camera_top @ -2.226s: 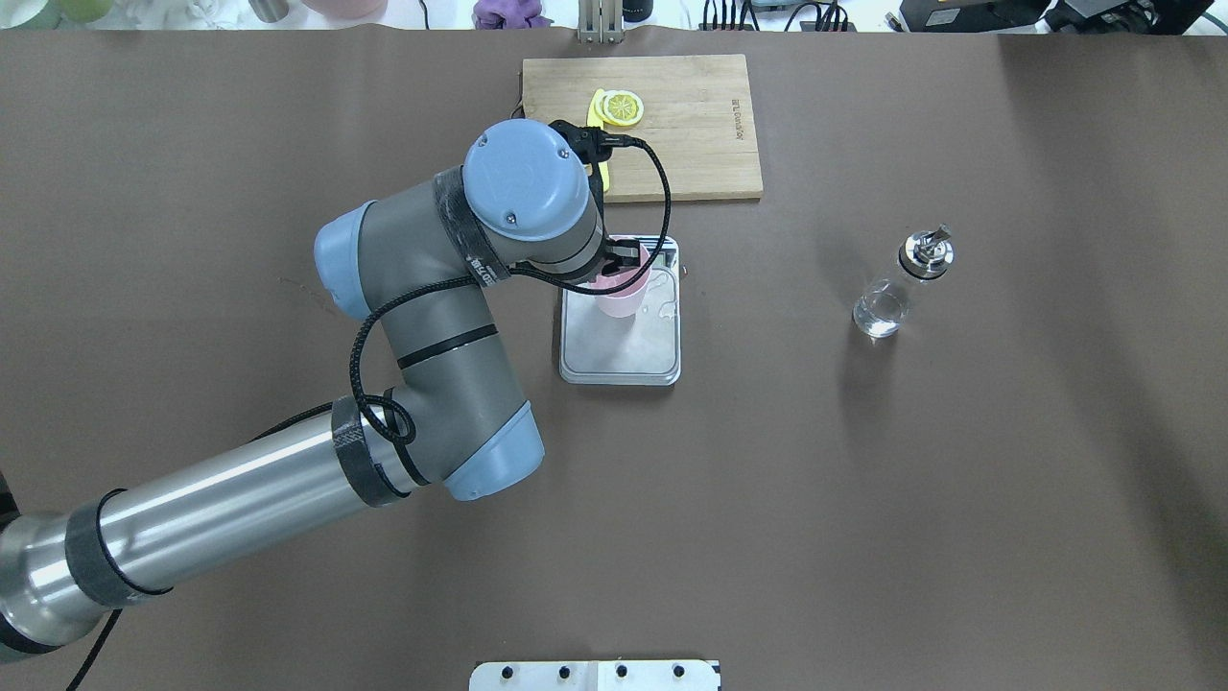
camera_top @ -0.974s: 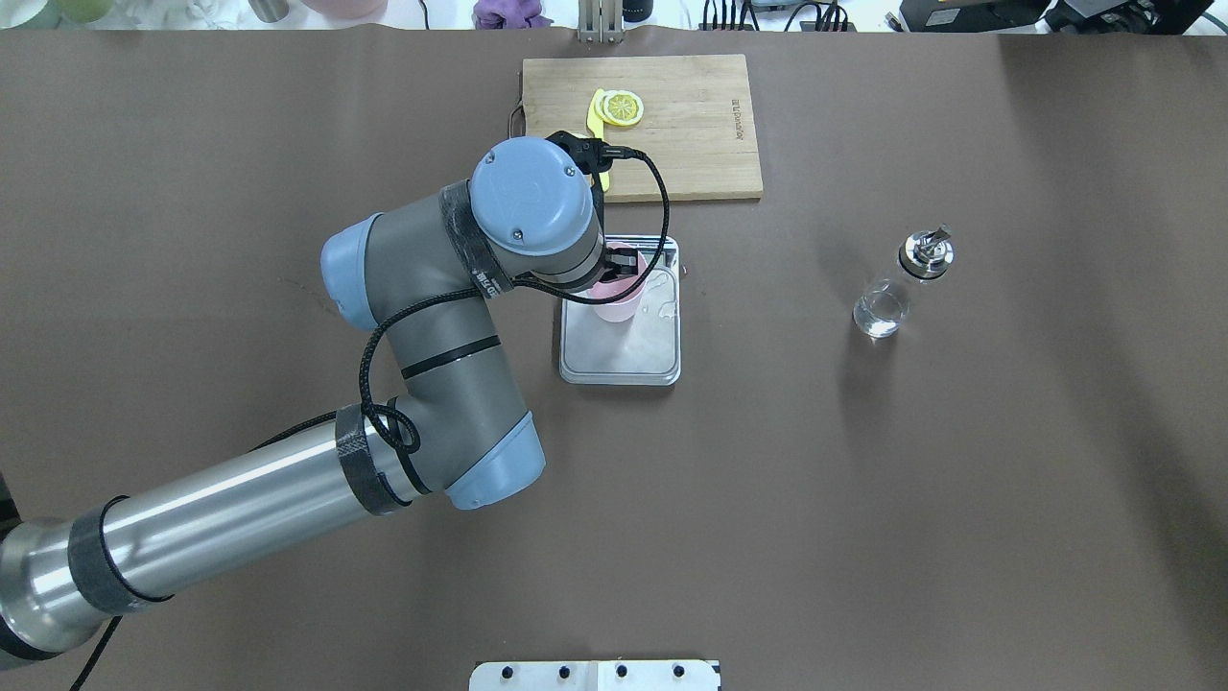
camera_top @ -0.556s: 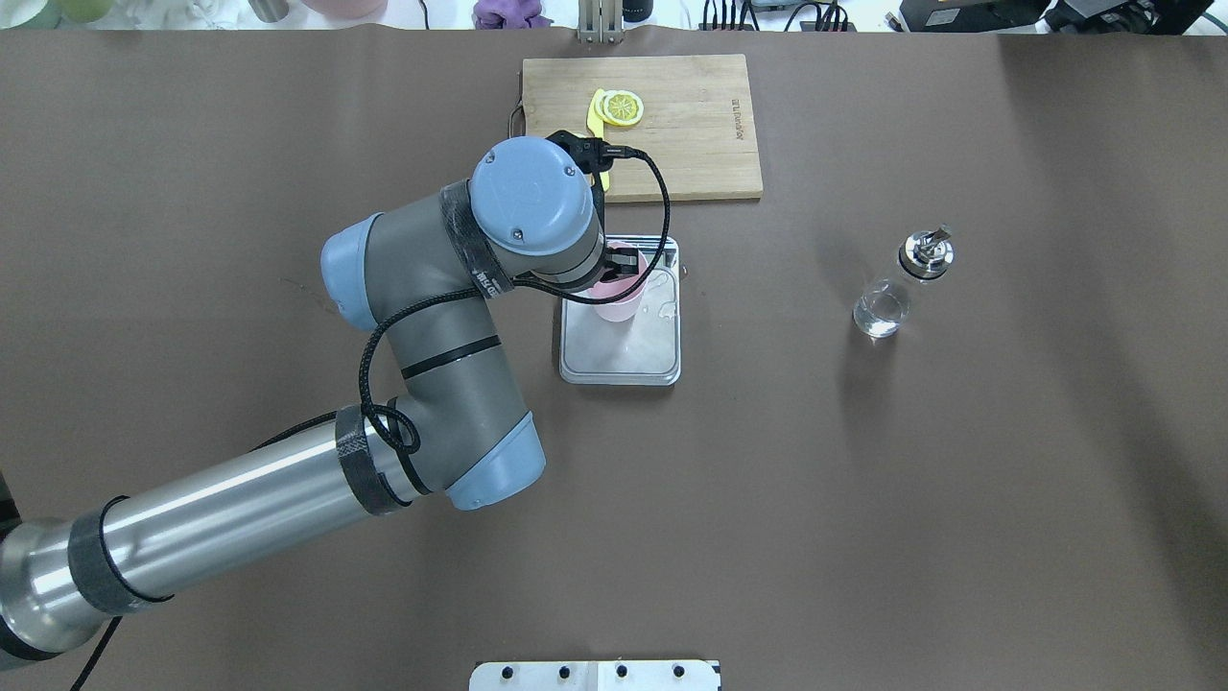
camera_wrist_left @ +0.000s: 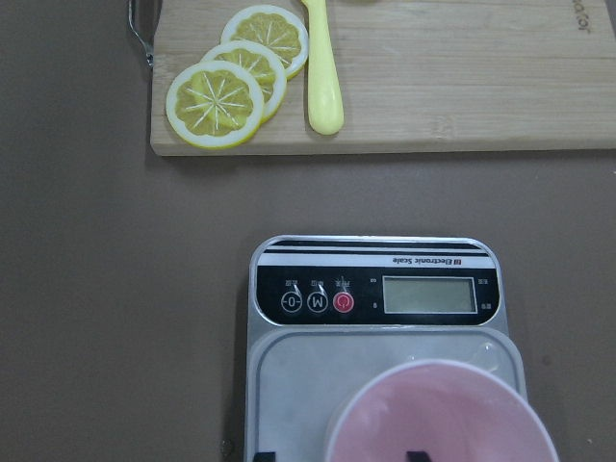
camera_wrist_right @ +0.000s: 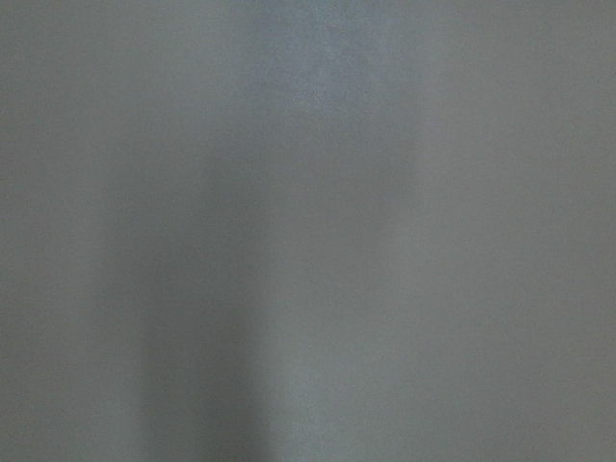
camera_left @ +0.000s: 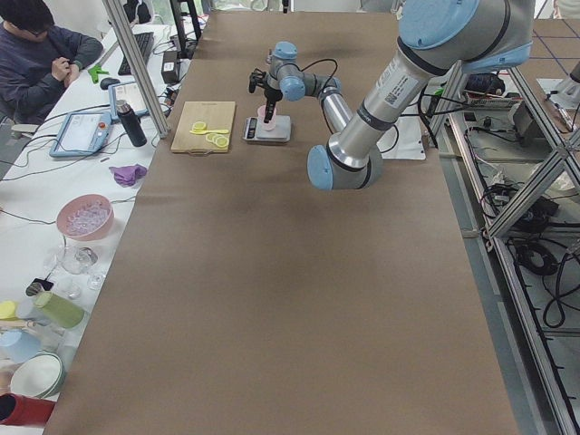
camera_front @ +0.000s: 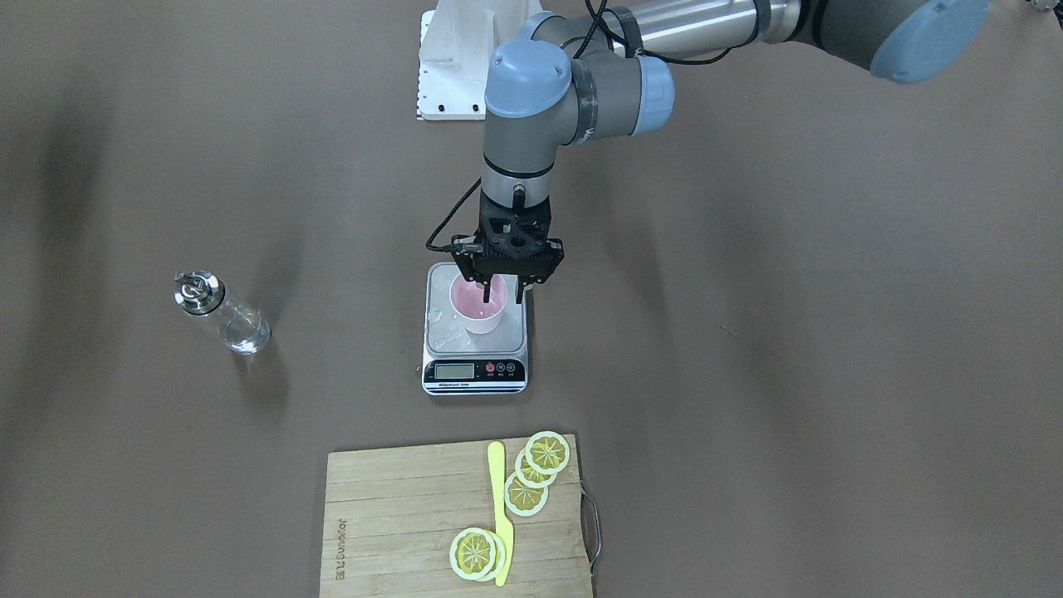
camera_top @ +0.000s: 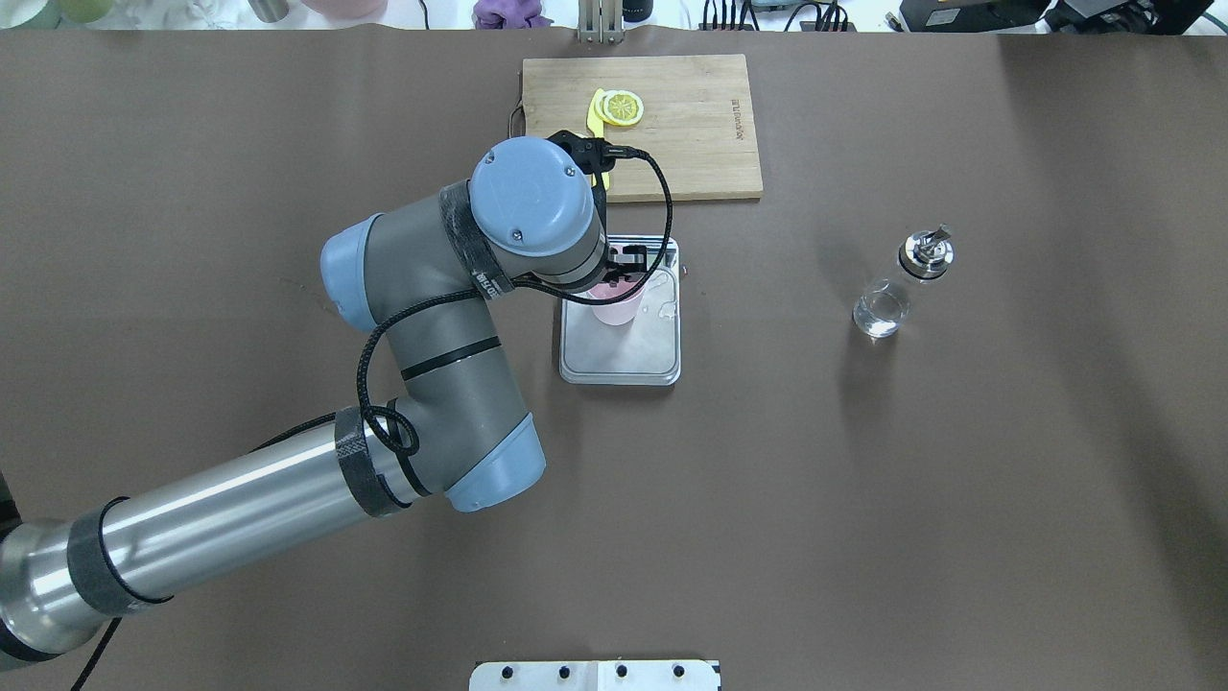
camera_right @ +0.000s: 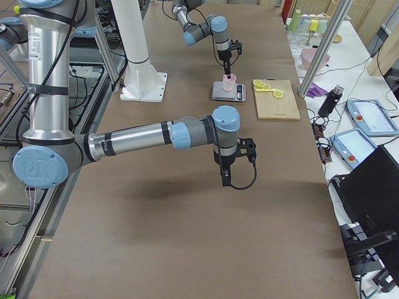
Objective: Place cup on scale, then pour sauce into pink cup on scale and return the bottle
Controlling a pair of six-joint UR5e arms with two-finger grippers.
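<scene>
Standing upright on the scale (camera_front: 474, 371), the cup (camera_front: 469, 309) opens upward; left tool (camera_front: 502, 299) parted astride its rim.

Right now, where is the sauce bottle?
In the overhead view the bottle stands alone on the robot's right half of the table, well to the right of the scale and apart from it.

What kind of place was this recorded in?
Likely a robotics lab: left arm and right arm at a brown covered table, a person at a cluttered side desk, metal framing alongside.
</scene>
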